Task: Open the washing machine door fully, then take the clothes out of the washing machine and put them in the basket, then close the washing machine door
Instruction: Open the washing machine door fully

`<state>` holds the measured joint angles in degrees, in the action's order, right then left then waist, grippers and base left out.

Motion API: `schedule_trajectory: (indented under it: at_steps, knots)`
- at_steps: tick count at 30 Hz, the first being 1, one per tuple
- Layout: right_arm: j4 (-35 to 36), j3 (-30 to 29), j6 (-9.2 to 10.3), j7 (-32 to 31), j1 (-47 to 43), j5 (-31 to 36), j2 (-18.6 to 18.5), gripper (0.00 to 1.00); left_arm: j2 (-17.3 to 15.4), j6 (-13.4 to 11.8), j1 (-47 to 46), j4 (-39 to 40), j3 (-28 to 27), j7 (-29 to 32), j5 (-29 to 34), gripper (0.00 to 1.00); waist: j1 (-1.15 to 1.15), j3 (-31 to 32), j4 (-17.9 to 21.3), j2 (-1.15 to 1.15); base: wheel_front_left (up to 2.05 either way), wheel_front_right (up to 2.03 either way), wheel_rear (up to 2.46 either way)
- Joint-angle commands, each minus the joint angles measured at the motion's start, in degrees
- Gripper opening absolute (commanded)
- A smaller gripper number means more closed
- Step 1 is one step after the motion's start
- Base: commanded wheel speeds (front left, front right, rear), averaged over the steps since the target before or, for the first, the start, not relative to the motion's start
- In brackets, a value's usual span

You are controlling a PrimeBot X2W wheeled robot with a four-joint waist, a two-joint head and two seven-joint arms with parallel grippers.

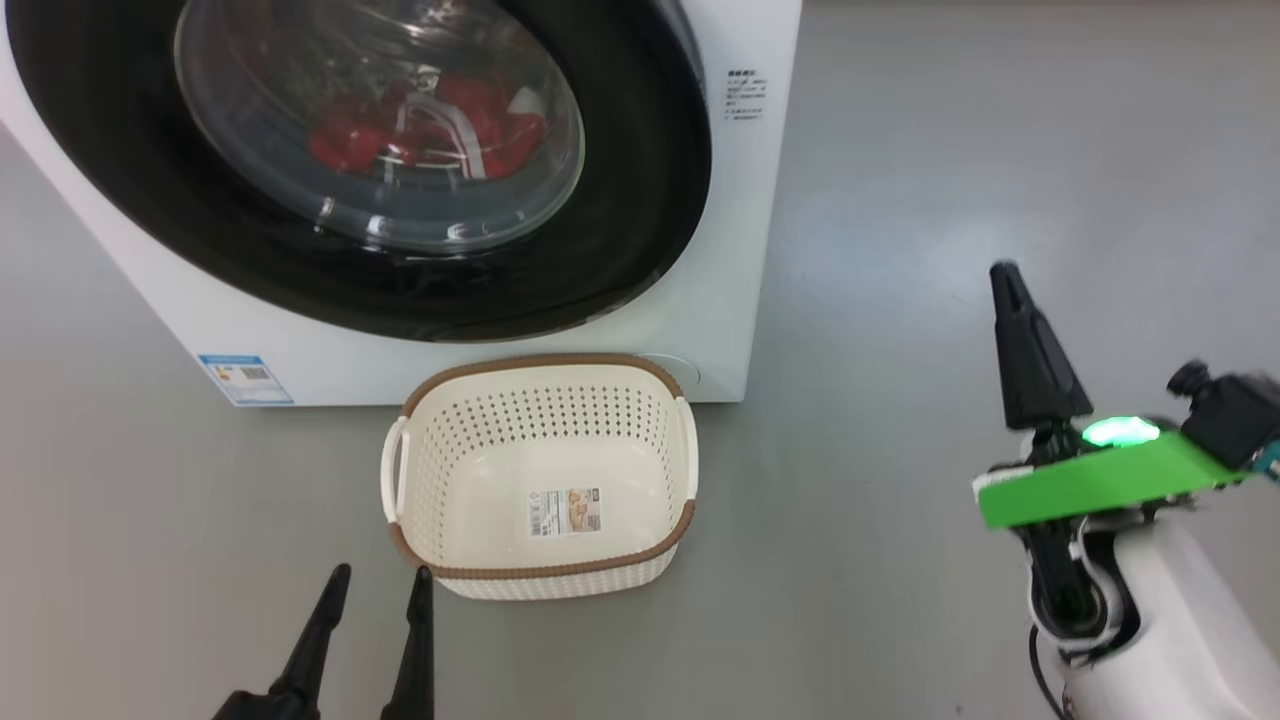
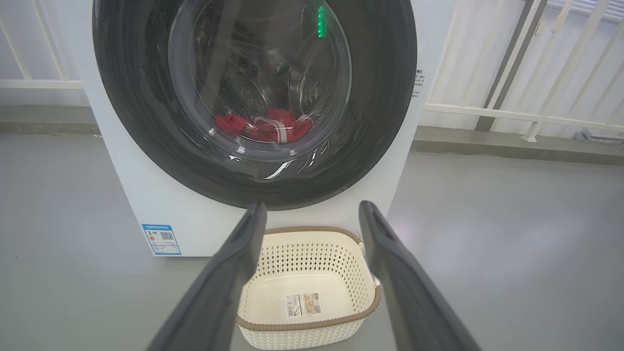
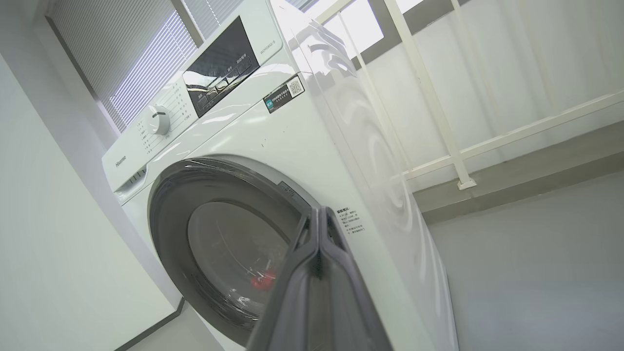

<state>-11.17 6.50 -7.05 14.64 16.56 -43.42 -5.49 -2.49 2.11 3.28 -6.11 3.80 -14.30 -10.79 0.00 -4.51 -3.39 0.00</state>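
Presently the washing machine door (image 1: 640, 200) sits shut on the washing machine (image 1: 720, 340), with the clothes (image 1: 470, 120) behind its glass. I judge it rigid, hinged, fairly heavy and glossy-slick, best pulled at its right rim, where a pull recess (image 3: 291, 191) seems to show, though the view is unclear. My right gripper (image 1: 1004, 272) is pinched closed on nothing, well apart from it; my left gripper (image 1: 381, 575) stands spread wide just beside the basket (image 1: 545, 572).
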Motion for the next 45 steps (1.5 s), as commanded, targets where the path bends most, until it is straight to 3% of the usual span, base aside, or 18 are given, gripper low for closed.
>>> schedule_trajectory:
  at_steps: [1, 11, 23, 38, 45]
  knots:
    - [1.2, 1.4, -0.44, 0.4, 2.6, -0.7, -0.5, 0.00, -0.4, 0.2, -2.2, 1.6, -1.5, -0.7, -0.4, 1.00, 0.00, -1.1, -1.0, 0.00, 0.00, 0.00, 0.00]
    - [-2.3, 3.0, -0.44, 0.4, 15.3, -8.8, -4.6, 0.00, -0.4, 0.3, -6.3, 2.1, 0.4, -0.7, -2.0, 1.00, 0.00, -6.9, -4.9, 0.00, 0.00, 0.00, 0.00]
    - [-7.8, 11.3, -0.44, -0.5, 28.8, -22.9, -12.4, 0.00, -0.4, 0.3, -10.6, 1.7, 2.7, -0.7, -3.9, 1.00, 0.00, -12.6, -9.0, 0.00, 0.00, 0.00, 0.00]
    - [-9.4, 15.4, -0.44, -8.7, 39.7, -39.2, -17.4, 0.00, -0.4, 0.5, -14.0, 1.5, 5.1, -0.7, -5.2, 1.00, 0.00, -17.8, -12.6, 0.00, 0.00, 0.00, 0.00]
    - [-9.8, 14.5, -0.44, -17.1, 44.6, -46.9, -19.0, 0.00, -0.4, 0.1, -16.0, 1.7, 6.1, -0.7, -6.3, 1.00, 0.00, -20.6, -14.3, 0.00, 0.00, 0.00, 0.00]
